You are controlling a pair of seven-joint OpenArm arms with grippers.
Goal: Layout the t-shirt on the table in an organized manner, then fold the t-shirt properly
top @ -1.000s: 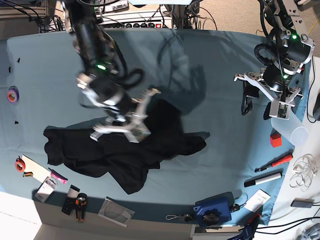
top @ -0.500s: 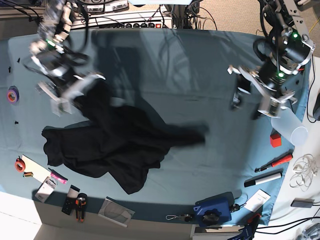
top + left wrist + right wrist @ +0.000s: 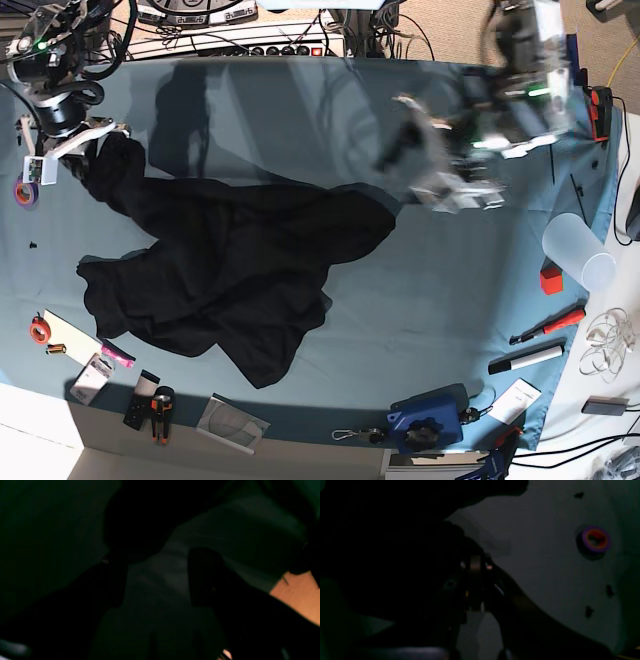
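one corner of the t-shirt point(image 3: 230, 260) is clamped in the right pincer point(image 3: 75, 150); left pincer point(image 3: 440, 170) apart.

The t-shirt point(image 3: 225, 270), black and crumpled, is spread in an irregular heap over the left half of the table point(image 3: 430, 300). One corner is drawn up toward the table's far left edge. No print is shown.

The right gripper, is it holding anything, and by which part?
The right gripper is shut on the t-shirt, gripping a bunched edge at its far-left end; which part of the garment cannot be told.
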